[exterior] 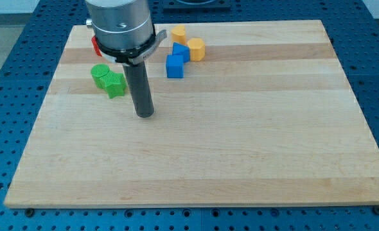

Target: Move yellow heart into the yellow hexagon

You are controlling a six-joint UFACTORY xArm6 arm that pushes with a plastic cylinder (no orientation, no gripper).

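The pale wooden board (pixel 241 141) fills the frame. My tip (pixel 145 115) rests left of centre, right of 2 green blocks (pixel 108 79). No jaws exist. Upper centre, 2 yellow blocks (pixel 196 49), shapes unclear, adjoin 2 blue blocks (pixel 175 65). A red block (pixel 95 45) peeks out upper left.

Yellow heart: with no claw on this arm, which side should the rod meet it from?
Which yellow block is the heart I cannot tell. If it is the top yellow block, my tip should meet its upper-left face and push toward the lower yellow block, lying lower right, skirting the blue blocks.
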